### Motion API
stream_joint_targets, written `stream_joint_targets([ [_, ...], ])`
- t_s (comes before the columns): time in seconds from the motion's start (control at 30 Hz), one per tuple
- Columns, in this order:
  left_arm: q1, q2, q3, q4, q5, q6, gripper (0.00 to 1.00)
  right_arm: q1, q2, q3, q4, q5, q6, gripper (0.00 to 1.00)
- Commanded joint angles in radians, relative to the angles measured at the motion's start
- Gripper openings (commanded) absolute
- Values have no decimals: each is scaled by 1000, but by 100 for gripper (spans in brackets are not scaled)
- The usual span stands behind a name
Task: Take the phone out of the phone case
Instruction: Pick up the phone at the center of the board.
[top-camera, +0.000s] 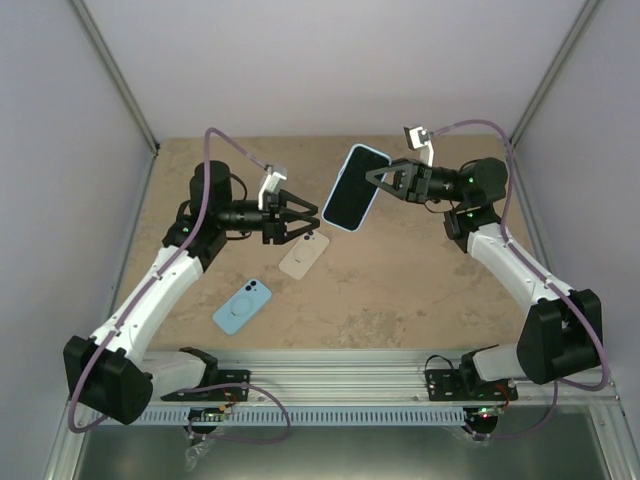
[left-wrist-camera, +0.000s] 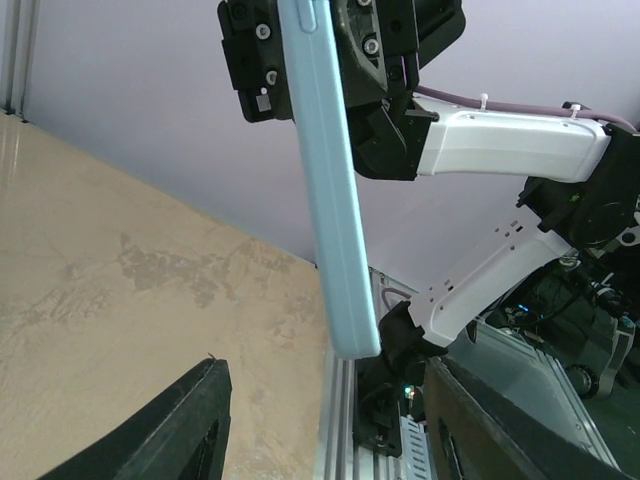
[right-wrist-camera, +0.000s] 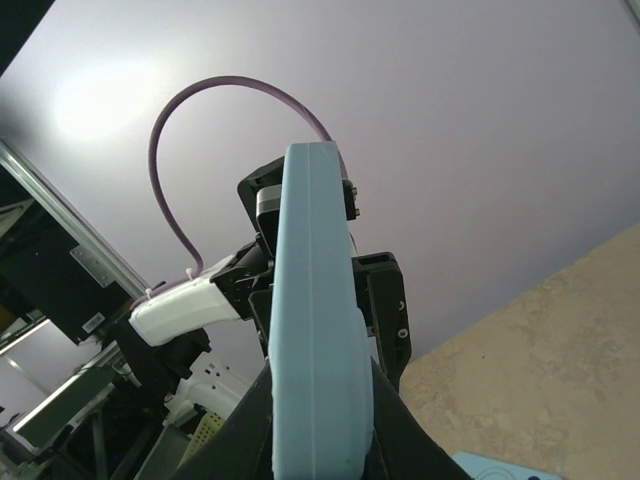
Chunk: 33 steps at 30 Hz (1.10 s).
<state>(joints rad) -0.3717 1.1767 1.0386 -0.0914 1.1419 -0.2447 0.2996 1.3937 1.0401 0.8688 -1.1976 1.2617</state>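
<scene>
My right gripper is pinching the light-blue phone case, phone inside it, tilted up in the air with the dark screen showing. My left gripper hangs spread just beside its lower end. On the surface below lie a beige case and a blue case.

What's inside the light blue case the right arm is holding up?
A phone, dark screen showing, sits in the light blue case, which the right gripper clamps. Its back is hidden; wrist views show only the case's edge.
</scene>
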Motion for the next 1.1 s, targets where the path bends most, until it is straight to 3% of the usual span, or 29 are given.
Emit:
stream_joint_targets([
  [0.0, -4, 17, 8, 67, -11, -37, 54, -1, -30, 1, 62, 12, 12, 1],
  [0.2, -4, 31, 0, 86, -25, -56, 50, -1, -29, -3, 62, 13, 10, 1],
  [0.67, -4, 41, -21, 165, -15, -125, 53, 0, -23, -9, 62, 18, 7, 1],
  [1.07, -4, 44, -11, 80, -111, -62, 47, 0, -24, -6, 68, 18, 17, 0],
])
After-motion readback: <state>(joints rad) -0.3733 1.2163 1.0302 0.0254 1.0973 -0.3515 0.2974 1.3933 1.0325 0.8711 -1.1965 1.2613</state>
